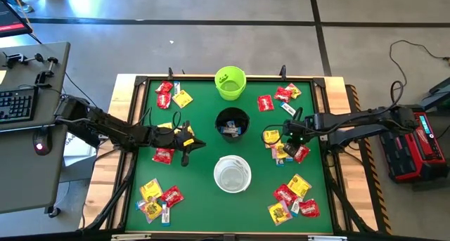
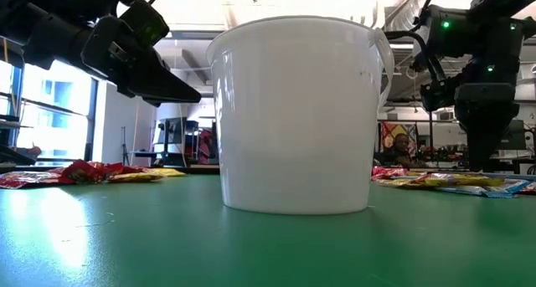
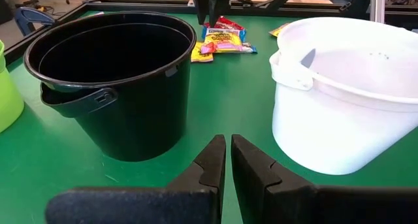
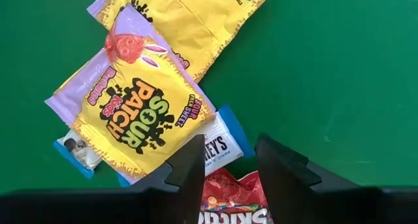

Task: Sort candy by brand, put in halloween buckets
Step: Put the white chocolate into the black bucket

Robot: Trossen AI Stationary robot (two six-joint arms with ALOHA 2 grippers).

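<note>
The right tool (image 4: 226, 160), spread apart, hangs over a small blue-and-white candy packet (image 4: 219, 142) right of the round black bucket (image 1: 232, 124), ready to pinch it. The left tool (image 3: 226, 160) waits pressed together, left of that bucket.

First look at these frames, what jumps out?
Three small round plastic pails run down the middle of the green table: the lime green pail at the far edge, the black pail in the centre, the white pail nearest. Shiny red and yellow candy packets lie scattered on both sides. The right claw hangs open over a blue-and-white Hershey's packet; the left claw is shut and empty, left of the pails.
</note>
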